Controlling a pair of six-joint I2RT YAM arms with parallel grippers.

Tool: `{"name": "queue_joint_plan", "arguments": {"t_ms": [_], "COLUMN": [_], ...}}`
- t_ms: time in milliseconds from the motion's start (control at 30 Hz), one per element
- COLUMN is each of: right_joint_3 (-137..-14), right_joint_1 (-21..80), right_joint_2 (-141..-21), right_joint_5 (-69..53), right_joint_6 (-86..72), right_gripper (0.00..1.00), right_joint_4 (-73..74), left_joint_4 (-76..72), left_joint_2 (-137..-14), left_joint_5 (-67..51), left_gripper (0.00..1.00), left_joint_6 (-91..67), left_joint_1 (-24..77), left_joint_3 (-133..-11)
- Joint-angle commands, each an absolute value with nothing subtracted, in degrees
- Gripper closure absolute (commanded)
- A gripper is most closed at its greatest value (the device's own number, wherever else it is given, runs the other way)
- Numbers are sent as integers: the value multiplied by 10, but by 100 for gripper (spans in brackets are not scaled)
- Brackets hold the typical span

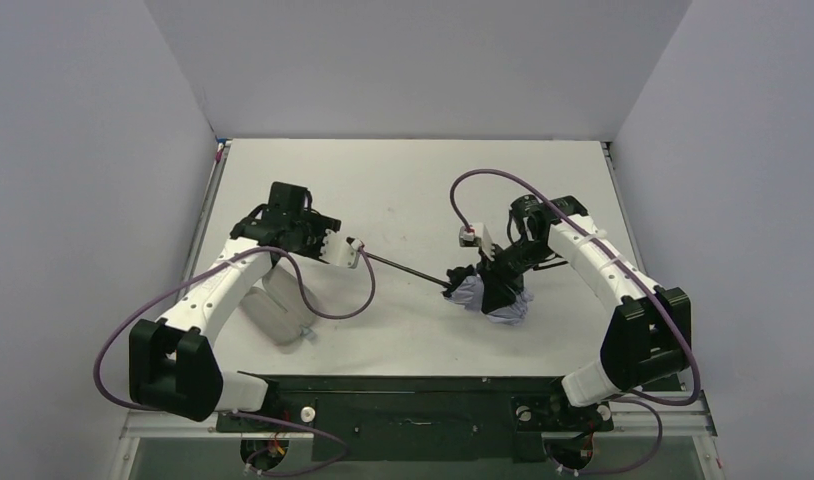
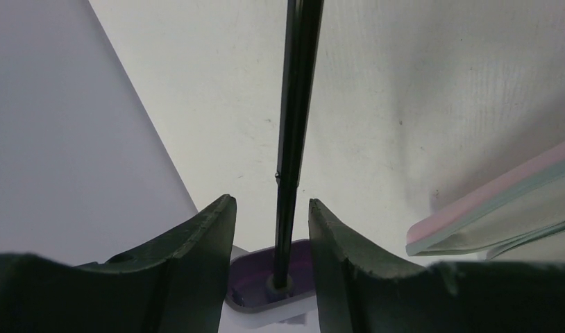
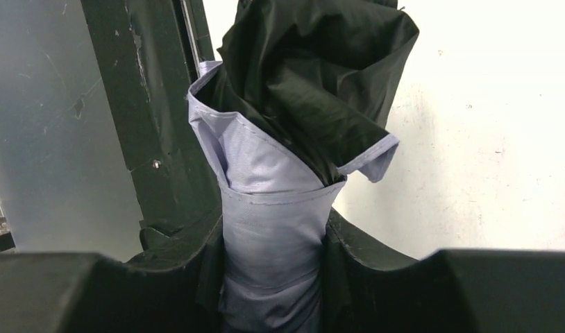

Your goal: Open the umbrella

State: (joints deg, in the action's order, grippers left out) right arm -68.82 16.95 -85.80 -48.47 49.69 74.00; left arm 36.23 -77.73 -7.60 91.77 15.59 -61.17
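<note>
On the near side, the right gripper [image 3: 276,229] is clamped round the bunched fabric [image 3: 266,173] of the umbrella [image 1: 470,293] at the middle of the table [image 1: 413,180], and farther back the left gripper [image 2: 271,205] is closed on its handle [image 2: 262,291]; recommended: draw apart straight along the shaft [image 2: 293,104], both grips firm, avoiding any bending.

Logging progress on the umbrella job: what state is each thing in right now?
umbrella: shaft extended, canopy bunched, not open.
left gripper: shut on the umbrella's handle.
right gripper: shut on the bunched canopy.
case: lying open on the table, by the left arm.
</note>
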Motion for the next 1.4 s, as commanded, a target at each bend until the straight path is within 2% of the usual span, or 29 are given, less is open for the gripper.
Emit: {"name": "queue_joint_plan", "arguments": {"t_ms": [0, 300, 400, 600, 800, 933, 1100, 1200, 1367], "right_joint_3": [-673, -697, -714, -751, -797, -819, -828, -837, -853], "right_joint_1": [140, 137, 140, 142, 141, 142, 142, 142, 140], "right_joint_2": [-831, -847, -854, -868, -888, -899, -902, -905, -895], "right_joint_5": [-407, -442, -459, -501, -538, -556, -570, -587, -617], "right_joint_6": [541, 521, 507, 470, 427, 385, 336, 288, 158], "right_gripper": [100, 100, 100, 100, 100, 100, 100, 100, 100], "right_joint_4": [895, 887, 876, 850, 818, 787, 745, 709, 614], "left_joint_4": [333, 325, 335, 382, 395, 396, 359, 332, 253], "left_joint_2": [-780, -797, -798, -791, -789, -792, -791, -789, -783], "left_joint_5": [51, 22, 5, -81, -155, -219, -279, -294, -309], "left_gripper": [60, 59, 56, 45, 23, 9, 0, 3, 1], "left_joint_6": [946, 947, 939, 910, 885, 806, 662, 583, 314], "left_joint_1": [93, 73, 83, 134, 203, 247, 279, 285, 276], "left_joint_3": [-616, -635, -653, -691, -718, -766, -812, -826, -850]}}
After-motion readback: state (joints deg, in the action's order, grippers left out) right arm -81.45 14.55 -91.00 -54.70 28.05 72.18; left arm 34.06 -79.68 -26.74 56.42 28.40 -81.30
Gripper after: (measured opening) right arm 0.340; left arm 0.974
